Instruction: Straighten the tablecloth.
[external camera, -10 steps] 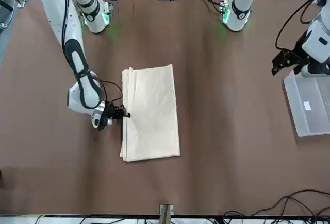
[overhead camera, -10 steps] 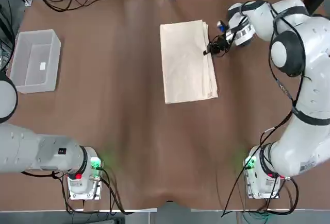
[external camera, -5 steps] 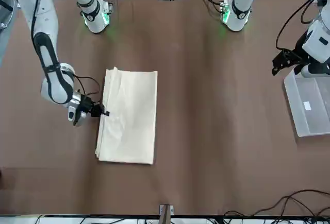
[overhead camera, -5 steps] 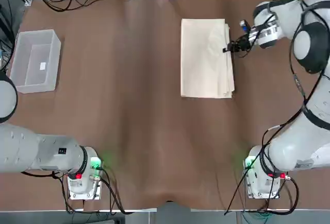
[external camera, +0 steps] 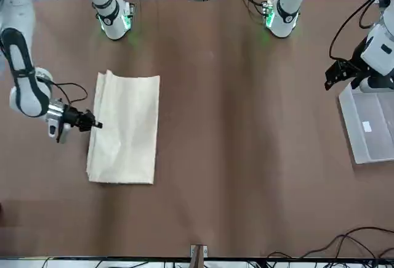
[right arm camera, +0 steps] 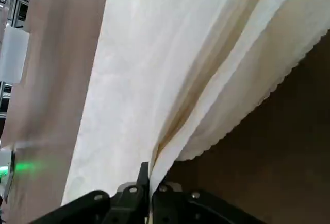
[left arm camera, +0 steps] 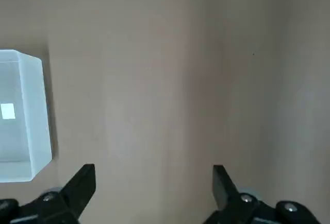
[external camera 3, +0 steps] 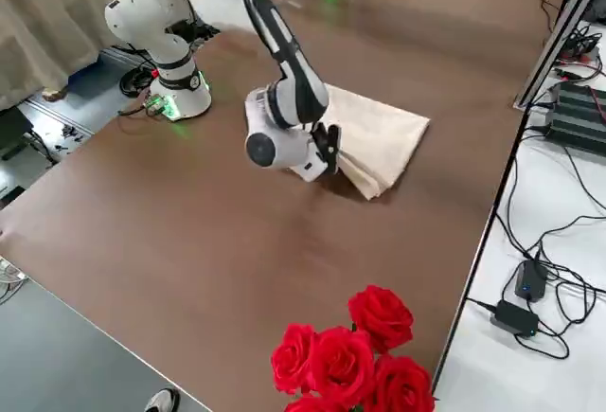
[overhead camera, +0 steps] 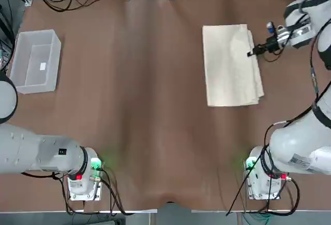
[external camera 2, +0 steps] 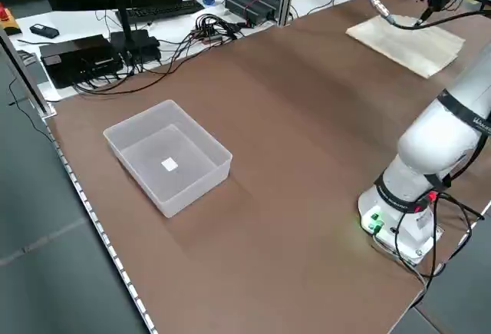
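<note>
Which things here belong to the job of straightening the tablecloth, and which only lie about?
For the job:
- tablecloth, folded
- right claw, shut on its edge layers

Only lying about:
- clear plastic bin
- red roses
- left claw, open, near the bin

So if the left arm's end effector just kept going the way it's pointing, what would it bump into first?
Probably just the brown table cover. The left end effector is open and aims down at bare cover. The clear plastic bin sits off to one side, out of its line, though depth is hard to judge.
</note>
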Action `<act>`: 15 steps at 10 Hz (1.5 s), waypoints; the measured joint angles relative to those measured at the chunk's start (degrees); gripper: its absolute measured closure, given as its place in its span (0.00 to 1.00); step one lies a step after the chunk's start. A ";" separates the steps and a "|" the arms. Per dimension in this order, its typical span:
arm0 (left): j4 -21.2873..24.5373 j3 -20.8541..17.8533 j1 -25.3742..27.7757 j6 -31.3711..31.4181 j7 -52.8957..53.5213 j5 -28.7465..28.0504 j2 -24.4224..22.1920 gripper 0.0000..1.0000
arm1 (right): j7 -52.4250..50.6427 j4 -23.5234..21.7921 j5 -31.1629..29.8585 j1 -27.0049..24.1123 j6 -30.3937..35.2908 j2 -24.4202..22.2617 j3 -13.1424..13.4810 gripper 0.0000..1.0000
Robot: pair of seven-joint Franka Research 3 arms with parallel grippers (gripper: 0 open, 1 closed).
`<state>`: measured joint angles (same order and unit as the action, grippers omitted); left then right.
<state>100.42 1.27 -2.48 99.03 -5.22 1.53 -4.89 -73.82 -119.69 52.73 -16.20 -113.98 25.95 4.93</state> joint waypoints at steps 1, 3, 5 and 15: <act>0.00 -0.02 0.35 0.00 0.43 0.00 0.00 0.00 | 0.00 1.34 -2.46 -2.14 1.64 -0.15 0.01 0.96; -0.01 -0.03 0.58 0.00 1.00 0.00 0.00 0.00 | 0.00 3.53 -6.96 -6.31 3.70 -0.17 0.04 0.96; -0.01 0.01 0.57 0.00 1.02 0.00 0.00 0.00 | -0.79 5.19 -10.45 -10.53 5.35 -0.19 0.04 0.96; -0.33 0.01 0.57 0.00 1.03 0.00 -0.02 0.00 | -4.31 8.38 -13.27 -14.32 5.63 -0.19 -0.06 0.20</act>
<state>100.09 1.28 -1.91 99.03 -4.19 1.53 -4.91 -78.13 -111.31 39.46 -30.52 -108.35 25.76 4.87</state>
